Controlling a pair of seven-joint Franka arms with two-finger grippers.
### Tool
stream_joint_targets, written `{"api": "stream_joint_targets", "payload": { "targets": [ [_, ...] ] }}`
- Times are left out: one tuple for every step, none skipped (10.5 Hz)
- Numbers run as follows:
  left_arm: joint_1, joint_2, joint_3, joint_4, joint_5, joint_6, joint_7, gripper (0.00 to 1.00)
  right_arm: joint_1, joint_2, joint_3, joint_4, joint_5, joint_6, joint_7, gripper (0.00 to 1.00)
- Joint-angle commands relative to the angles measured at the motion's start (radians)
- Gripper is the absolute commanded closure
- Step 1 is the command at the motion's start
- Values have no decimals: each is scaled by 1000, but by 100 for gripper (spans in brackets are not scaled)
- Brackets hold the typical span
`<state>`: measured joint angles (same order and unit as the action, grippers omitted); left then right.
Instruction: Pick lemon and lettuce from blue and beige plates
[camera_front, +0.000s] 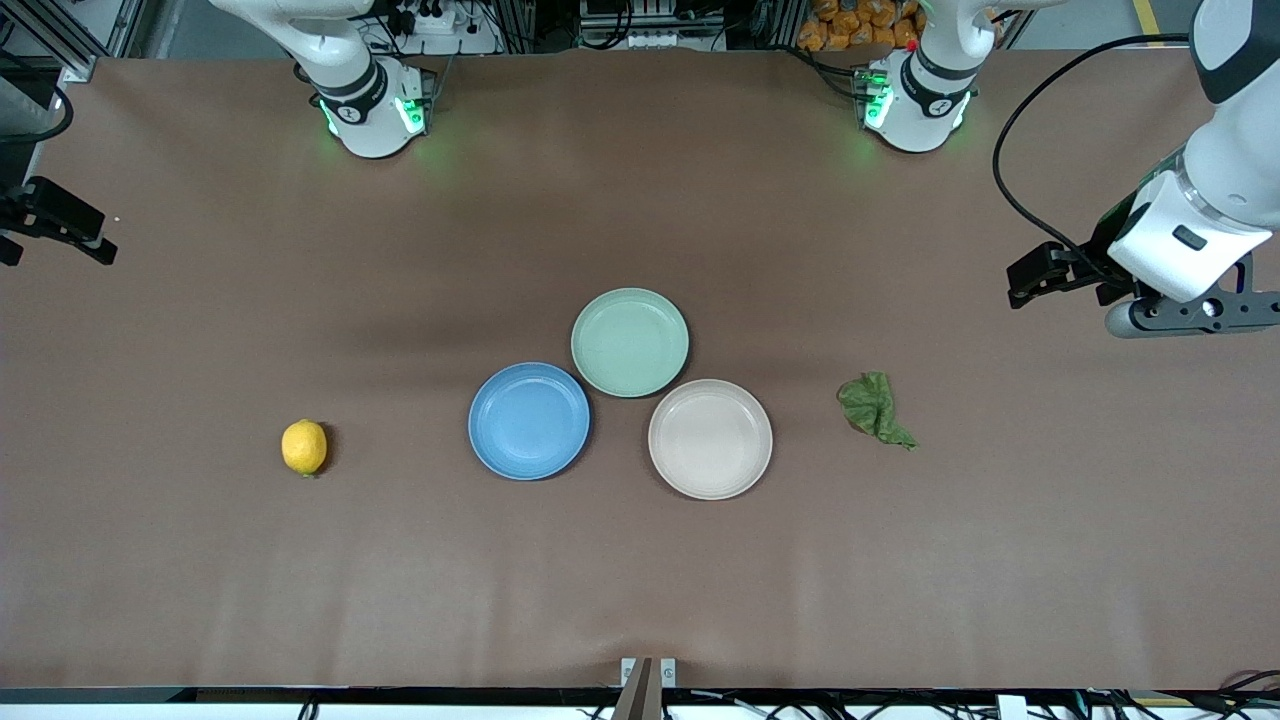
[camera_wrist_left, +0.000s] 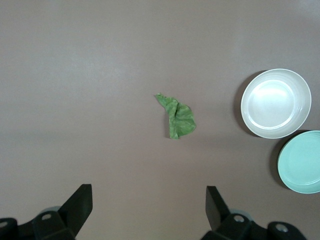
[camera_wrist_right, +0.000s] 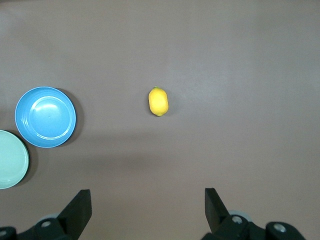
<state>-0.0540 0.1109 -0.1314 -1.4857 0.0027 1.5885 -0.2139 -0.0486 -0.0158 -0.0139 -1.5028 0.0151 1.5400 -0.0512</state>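
Three matte round plates (camera_front: 529, 421) sit bare; smooth lemon (camera_front: 304, 447), wrinkled lettuce (camera_front: 875, 407) on table; both grippers spread.

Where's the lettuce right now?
The lettuce lies on the bare table toward the left arm's end, beside the beige plate but apart from it, not on any plate.

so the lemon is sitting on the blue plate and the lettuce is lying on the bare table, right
Not quite. The lemon is not on the blue plate; it lies on the bare table, apart from that plate, toward the right arm's end. The front view and the right wrist view both show the blue plate with nothing on it. The lettuce does lie on the bare table, as you said.
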Motion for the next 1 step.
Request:
{"api": "stream_joint_targets", "payload": {
  "targets": [
    [-1, 1, 2, 16, -21, -2, 30, 0, -2, 8, 2, 24, -9, -17, 13, 0]
  ]
}}
